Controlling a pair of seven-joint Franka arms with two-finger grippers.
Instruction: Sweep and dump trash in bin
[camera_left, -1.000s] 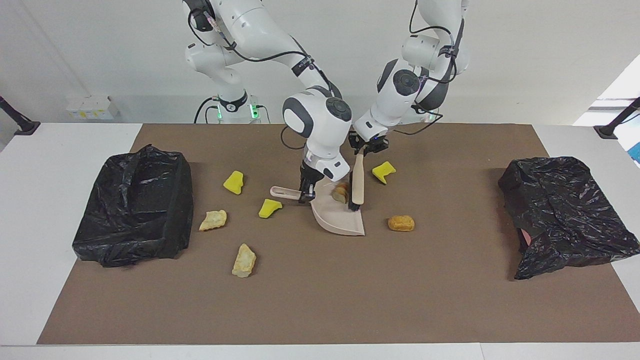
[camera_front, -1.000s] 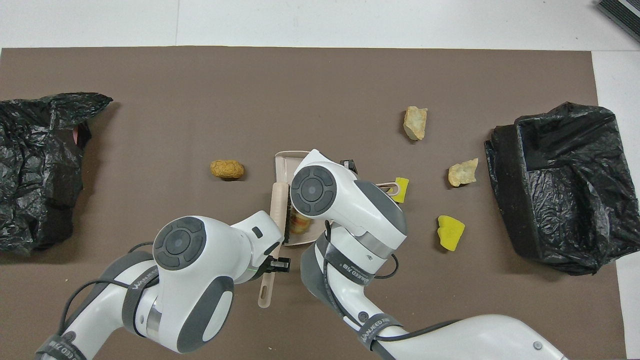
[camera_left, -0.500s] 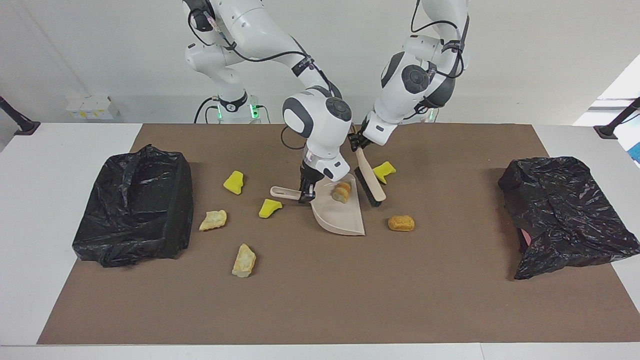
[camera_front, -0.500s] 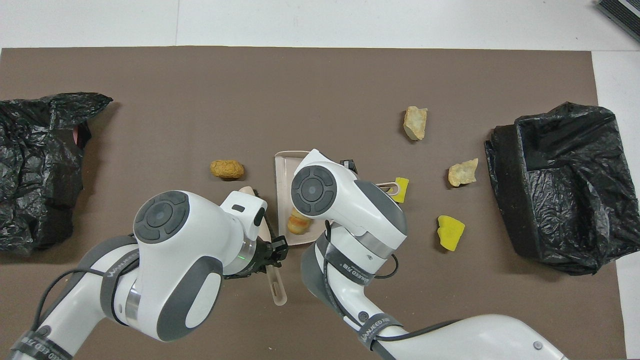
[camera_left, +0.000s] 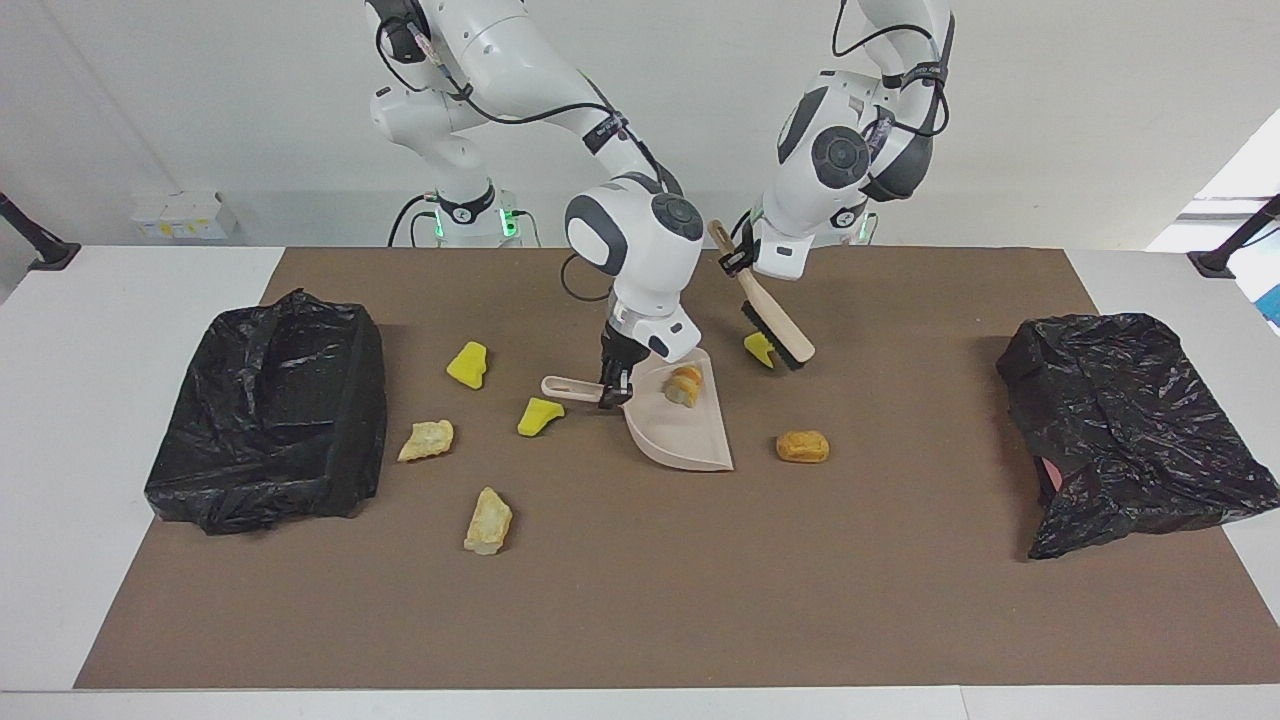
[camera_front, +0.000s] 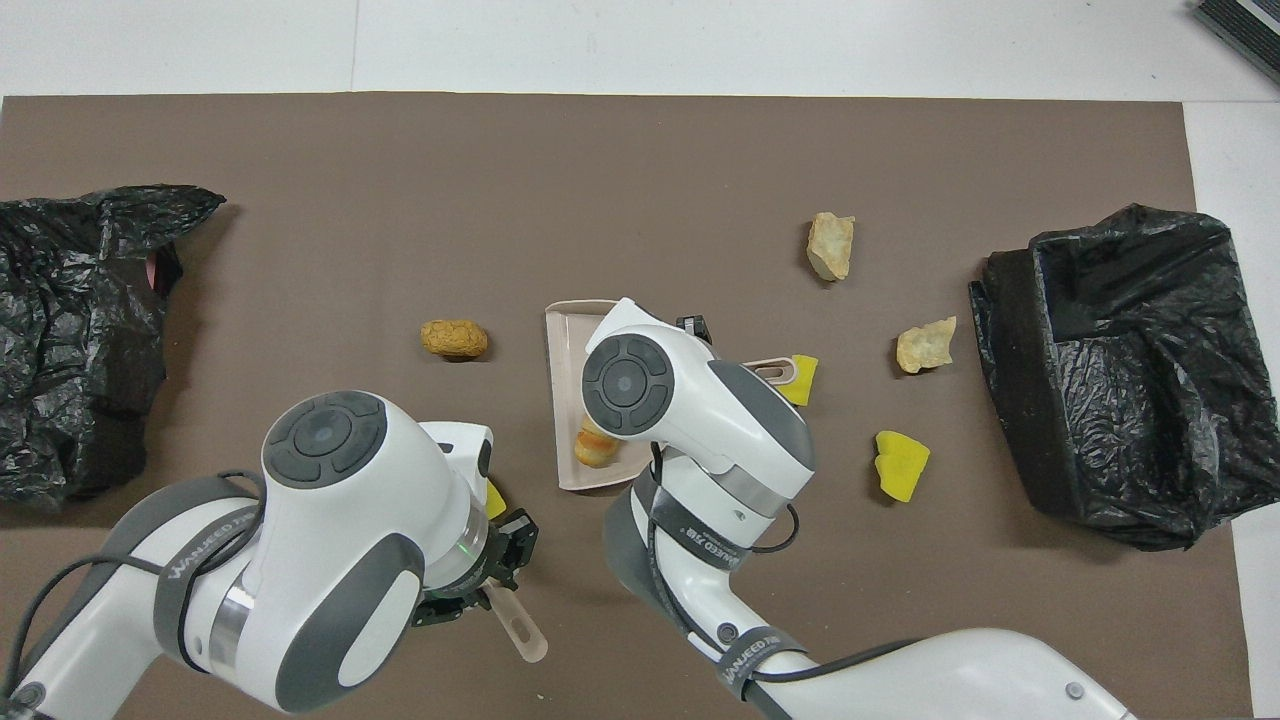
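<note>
My right gripper (camera_left: 612, 388) is shut on the handle of the beige dustpan (camera_left: 682, 432), which rests on the mat with one tan bread-like chunk (camera_left: 685, 385) in it. My left gripper (camera_left: 738, 262) is shut on the brush (camera_left: 776, 332), held tilted in the air over a yellow sponge piece (camera_left: 757, 350). Loose trash lies around: a golden-brown lump (camera_left: 802, 446), three yellow pieces (camera_left: 467, 364) (camera_left: 540, 415) and two tan lumps (camera_left: 427, 439) (camera_left: 488, 521). The bin (camera_left: 270, 410), lined in black plastic, stands at the right arm's end of the table.
A crumpled black bag (camera_left: 1130, 430) lies at the left arm's end of the table. The brown mat (camera_left: 640, 600) covers the table's middle. In the overhead view my right arm hides its gripper and part of the dustpan (camera_front: 565, 390).
My left gripper lifted the brush out of the dustpan and swung it toward the left arm's end, over the yellow sponge piece. The bread chunk stays in the dustpan, which barely shifted.
</note>
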